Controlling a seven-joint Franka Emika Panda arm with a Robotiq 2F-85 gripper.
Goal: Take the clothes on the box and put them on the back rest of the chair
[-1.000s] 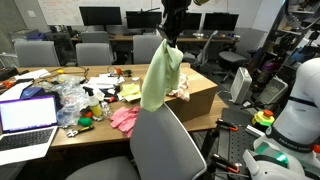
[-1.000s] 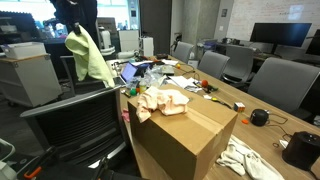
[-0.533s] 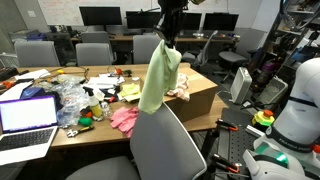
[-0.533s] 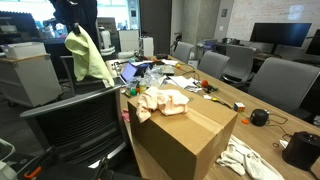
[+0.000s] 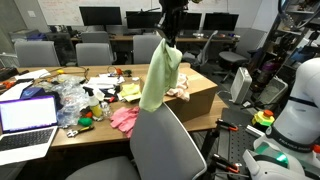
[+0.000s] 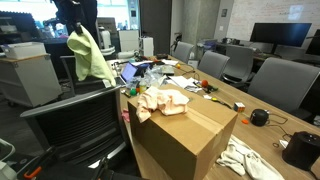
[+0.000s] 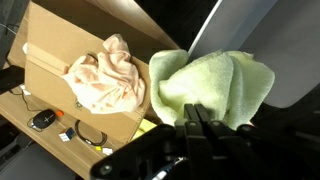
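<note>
open laptop [image 5: 27,115] on cluttered table [image 5: 86,135], dark monitors [image 5: 100,15] behind

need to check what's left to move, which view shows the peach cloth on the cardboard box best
The wrist view: the crumpled peach cloth lies fully visible from above on the brown cardboard box. In an exterior view the cloth shows side-on; in an exterior view the hanging pale green cloth hides most of it.
</note>
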